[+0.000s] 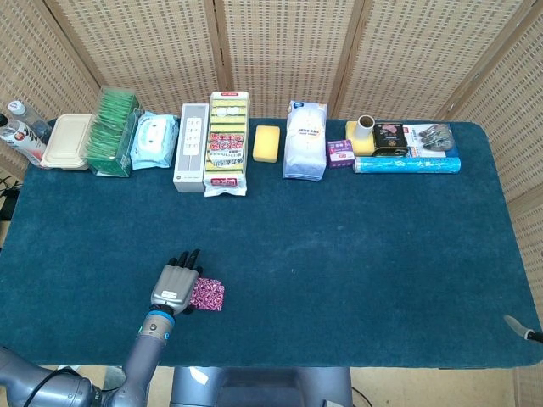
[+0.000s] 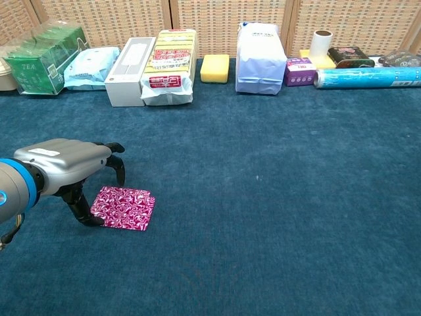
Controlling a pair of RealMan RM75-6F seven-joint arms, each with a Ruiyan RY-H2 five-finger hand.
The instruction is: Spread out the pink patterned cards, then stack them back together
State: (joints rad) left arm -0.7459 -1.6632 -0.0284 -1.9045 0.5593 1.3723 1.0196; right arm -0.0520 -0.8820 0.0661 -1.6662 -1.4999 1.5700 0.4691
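Cards point(image 2: 123, 207) lie in one slightly spread pink stack near the table's point(image 2: 276, 197) front left. Left hand point(image 2: 69, 172) arches at their left edge, fingers curled down, holding nothing. I judge a light fingertip drag sideways fans them best. Chest view shows the thumb beside the stack; head view hides that, and shows something at the far right edge, too little to say whether it's the right hand.
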